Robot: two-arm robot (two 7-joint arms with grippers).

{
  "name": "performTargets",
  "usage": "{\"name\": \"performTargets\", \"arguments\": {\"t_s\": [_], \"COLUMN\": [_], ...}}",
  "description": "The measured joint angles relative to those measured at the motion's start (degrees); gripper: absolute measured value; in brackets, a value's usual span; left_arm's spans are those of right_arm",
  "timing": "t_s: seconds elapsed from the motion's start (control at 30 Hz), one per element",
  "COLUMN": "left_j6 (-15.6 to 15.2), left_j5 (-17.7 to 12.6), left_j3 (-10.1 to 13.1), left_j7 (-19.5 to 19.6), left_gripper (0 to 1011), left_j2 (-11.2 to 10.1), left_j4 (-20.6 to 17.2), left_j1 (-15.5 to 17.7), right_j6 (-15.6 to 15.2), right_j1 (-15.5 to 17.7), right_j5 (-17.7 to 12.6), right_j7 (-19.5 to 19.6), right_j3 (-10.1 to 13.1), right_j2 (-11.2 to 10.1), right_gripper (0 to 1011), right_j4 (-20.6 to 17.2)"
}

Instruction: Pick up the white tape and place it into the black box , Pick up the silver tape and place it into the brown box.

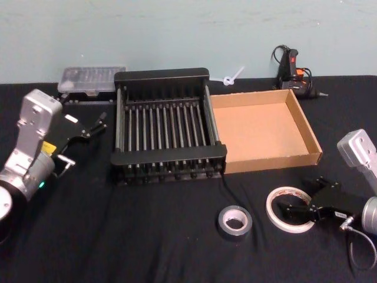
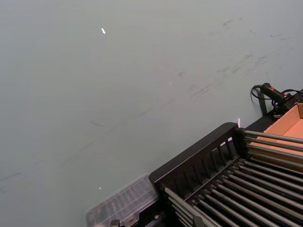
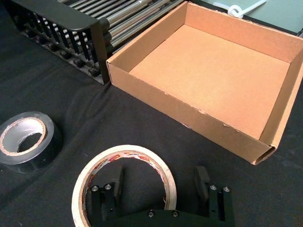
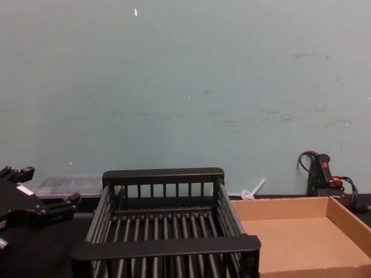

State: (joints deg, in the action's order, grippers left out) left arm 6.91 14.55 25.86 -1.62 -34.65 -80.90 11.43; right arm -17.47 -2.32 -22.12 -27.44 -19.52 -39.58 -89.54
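A black cloth table meets a pale green wall. The white tape lies flat, hole upward, before the brown box; the right gripper straddles its rim, fingers spread wide, clamping nothing. The left gripper, open and empty, hangs beside the black box.

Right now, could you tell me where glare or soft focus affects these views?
Right wrist view: sharp; mild sheen on the silver tape, and the white tape reads clearly between the open right gripper fingers. Left wrist view: the clear case is soft. Head view: even light, faint sheen on the black box rim.
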Motion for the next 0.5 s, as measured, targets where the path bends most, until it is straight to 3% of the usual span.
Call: {"name": "performTargets", "arguments": {"t_s": [0.33, 0.5], "left_j6": [0.0, 0.0], "left_j5": [0.0, 0.0], "left_j3": [0.0, 0.0], "left_j7": [0.0, 0.0], "left_gripper": [1001, 1001], "left_j2": [0.0, 0.0], "left_j4": [0.0, 0.0], "left_j1": [0.0, 0.0], "right_j6": [0.0, 0.0], "right_j1": [0.0, 0.0], "right_j5": [0.0, 0.0], "right_j7": [0.0, 0.0], "right_j3": [0.0, 0.0], "right_j2": [0.0, 0.0], "right_gripper": [784, 589], "right_j4": [0.0, 0.0]}}
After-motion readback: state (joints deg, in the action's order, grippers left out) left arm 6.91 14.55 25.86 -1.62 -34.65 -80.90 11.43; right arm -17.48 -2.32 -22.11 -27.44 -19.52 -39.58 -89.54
